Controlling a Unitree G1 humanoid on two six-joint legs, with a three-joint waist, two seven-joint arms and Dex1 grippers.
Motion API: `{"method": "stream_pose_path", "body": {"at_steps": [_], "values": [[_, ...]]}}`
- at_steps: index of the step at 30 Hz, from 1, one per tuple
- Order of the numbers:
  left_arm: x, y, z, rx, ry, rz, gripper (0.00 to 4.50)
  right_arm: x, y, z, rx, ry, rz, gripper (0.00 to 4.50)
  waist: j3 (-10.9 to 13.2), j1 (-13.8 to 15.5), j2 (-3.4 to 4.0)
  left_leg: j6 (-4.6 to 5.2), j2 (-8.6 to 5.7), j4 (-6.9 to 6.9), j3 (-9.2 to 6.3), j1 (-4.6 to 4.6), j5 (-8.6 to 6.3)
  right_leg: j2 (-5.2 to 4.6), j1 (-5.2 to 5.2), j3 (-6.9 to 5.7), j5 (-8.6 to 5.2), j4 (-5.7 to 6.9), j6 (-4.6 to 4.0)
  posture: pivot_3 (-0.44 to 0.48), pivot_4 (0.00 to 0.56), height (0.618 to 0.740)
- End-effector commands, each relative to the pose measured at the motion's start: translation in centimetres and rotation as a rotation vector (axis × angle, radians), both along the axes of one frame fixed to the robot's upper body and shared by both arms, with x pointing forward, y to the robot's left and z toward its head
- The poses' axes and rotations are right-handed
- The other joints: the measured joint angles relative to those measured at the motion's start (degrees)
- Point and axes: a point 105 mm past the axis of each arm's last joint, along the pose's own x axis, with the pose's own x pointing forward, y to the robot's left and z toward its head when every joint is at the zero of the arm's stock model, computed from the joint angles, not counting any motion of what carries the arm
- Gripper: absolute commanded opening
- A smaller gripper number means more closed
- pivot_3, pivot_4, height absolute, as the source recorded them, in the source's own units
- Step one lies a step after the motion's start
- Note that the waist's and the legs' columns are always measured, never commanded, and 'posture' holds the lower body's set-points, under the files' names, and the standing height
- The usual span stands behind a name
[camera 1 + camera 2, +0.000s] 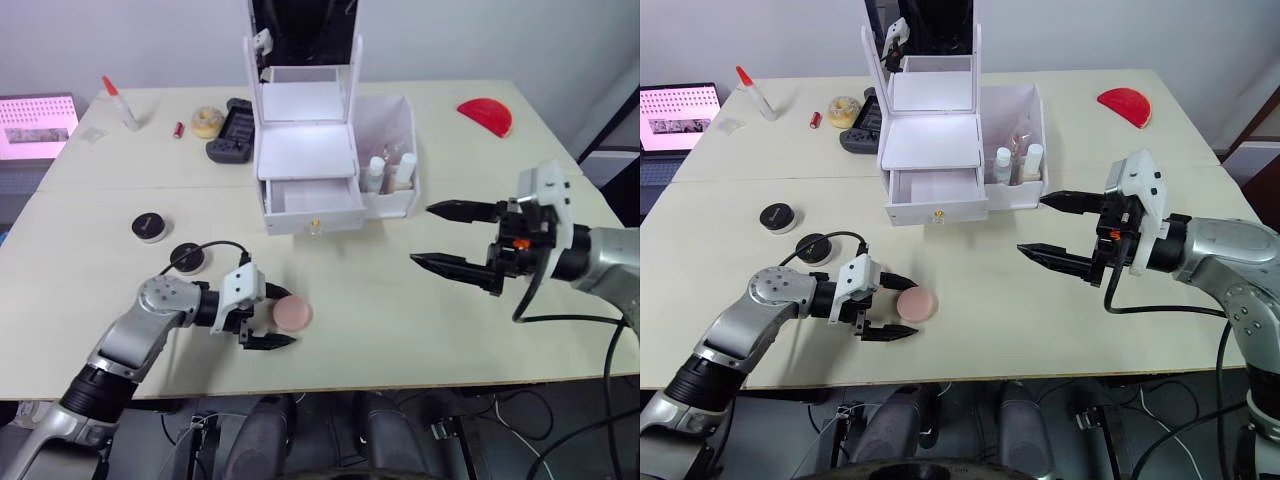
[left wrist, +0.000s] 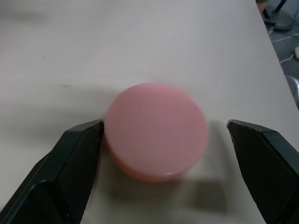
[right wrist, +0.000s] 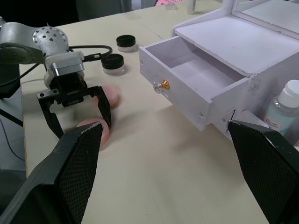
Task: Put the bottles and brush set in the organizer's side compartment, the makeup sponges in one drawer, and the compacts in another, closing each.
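While its two black fingers stand spread wide apart, the left gripper (image 1: 272,317) sits low on the table (image 1: 400,310) in the lower left of the left eye frame, straddling a pink sponge (image 1: 294,313); in the left wrist view that sponge (image 2: 156,131) lies flat between the fingers, with one finger (image 2: 77,154) right against its edge and the other finger (image 2: 261,158) standing off from it. From the right wrist view a second pink sponge (image 3: 110,94) shows lying just behind the gripper, partly hidden by it. Just up and left of the gripper lie two compacts, one (image 1: 188,257) near the wrist beside a black cable, the other (image 1: 150,226) a little farther toward the left edge. At the right of the frame the right gripper (image 1: 462,240) hovers above the table with its fingers also held wide, gripping nothing, pointing toward the frame's centre. Between and above the two grippers, at upper centre, stands the white organizer (image 1: 305,150) with its upright mirror; its upper drawer (image 1: 311,200) is pulled open, gold knob facing forward. Joined to its right side, the side compartment (image 1: 405,125) holds bottles (image 1: 389,172) standing upright. Further back, in the upper left, a yellowish ring (image 1: 207,121), a black gadget (image 1: 234,130) and a red-tipped bottle (image 1: 121,103) lie on the table, and a red half-round object (image 1: 486,114) sits at upper right.
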Motion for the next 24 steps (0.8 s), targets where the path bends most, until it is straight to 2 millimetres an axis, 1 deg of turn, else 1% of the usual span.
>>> {"method": "stream_pose_path", "body": {"at_steps": [1, 2, 4, 5, 6, 11, 15, 16, 21, 24], "values": [[0.0, -0.3, 0.6, -0.011, -0.007, -0.007, 4.42, -0.2, 0.3, 0.4, -0.001, -0.029, 0.009, 4.50, 0.00, 0.00, 0.00, 0.00, 0.00, 0.00, 0.00, 0.00, 0.00, 0.00, 0.00, 0.00, 0.00, 0.00, 0.00, 0.000, 0.150, 0.737], [0.0, -0.3, 0.6, -0.010, -0.006, -0.006, 4.19, -0.2, 0.3, 0.4, -0.002, -0.029, 0.006, 4.50, 0.00, 0.00, 0.00, 0.00, 0.00, 0.00, 0.00, 0.00, 0.00, 0.01, 0.00, 0.00, 0.00, 0.00, 0.00, 0.000, 0.150, 0.737], [0.1, -0.2, 0.5, -0.009, -0.006, -0.003, 3.59, -0.2, 0.3, 0.3, -0.002, -0.030, 0.004, 4.50, 0.00, -0.02, 0.00, 0.00, 0.00, 0.00, 0.00, 0.00, 0.00, 0.01, 0.00, 0.00, 0.00, 0.01, 0.00, 0.000, 0.150, 0.737], [0.1, -0.2, 0.6, -0.008, -0.007, -0.002, 3.03, -0.2, 0.3, 0.3, -0.002, -0.030, 0.003, 4.50, 0.00, -0.01, 0.00, 0.00, 0.00, 0.00, 0.00, 0.00, 0.00, 0.01, 0.00, 0.00, 0.00, 0.01, 0.00, 0.000, 0.150, 0.737], [0.2, -0.2, 0.6, -0.009, -0.009, -0.002, 2.65, -0.2, 0.3, 0.3, -0.002, -0.030, 0.003, 4.50, 0.00, -0.01, 0.00, 0.00, 0.00, 0.00, 0.00, 0.00, 0.00, 0.01, 0.00, 0.00, 0.00, 0.01, 0.00, 0.000, 0.150, 0.737], [0.2, -0.1, 1.2, -0.010, -0.019, -0.004, 2.62, -0.3, 0.5, 0.4, 0.001, -0.032, 0.004, 4.50, 0.00, -0.01, 0.00, 0.00, 0.00, 0.00, 0.00, 0.00, 0.00, 0.01, 0.00, 0.00, 0.00, 0.01, 0.00, 0.000, 0.150, 0.737], [0.2, 0.0, 2.6, -0.045, -0.047, -0.001, 2.62, -0.2, 0.5, 0.4, -0.001, -0.032, 0.001, 4.50, 0.00, -0.01, 0.00, 0.00, 0.00, 0.00, 0.00, 0.00, 0.00, 0.01, 0.00, 0.00, 0.00, 0.01, 0.00, 0.000, 0.150, 0.737], [0.1, 0.1, 3.4, -0.062, -0.050, -0.001, 2.62, -0.2, 0.4, 0.4, -0.001, -0.031, 0.000, 4.50, 0.00, -0.01, 0.00, 0.00, 0.00, 0.00, 0.00, 0.00, 0.00, 0.01, 0.00, 0.00, 0.00, 0.02, 0.00, 0.000, 0.150, 0.737], [-0.8, 1.6, 9.5, -0.161, -0.053, 0.004, 2.62, -0.1, 0.2, 0.7, 0.004, -0.034, -0.014, 4.50, 0.01, -0.10, -0.02, 0.00, 0.04, 0.01, -0.04, -0.01, 0.00, 0.04, -0.01, -0.02, 0.00, 0.03, 0.01, 0.000, 0.150, 0.737], [-0.5, 2.4, 12.4, -0.195, -0.080, 0.033, 2.62, 0.1, 0.3, 0.7, 0.012, -0.035, -0.016, 4.50, 0.01, -0.02, -0.01, 0.00, 0.04, 0.01, -0.01, 0.02, 0.00, 0.06, 0.00, -0.02, 0.00, 0.05, 0.01, 0.000, 0.150, 0.737]]}}
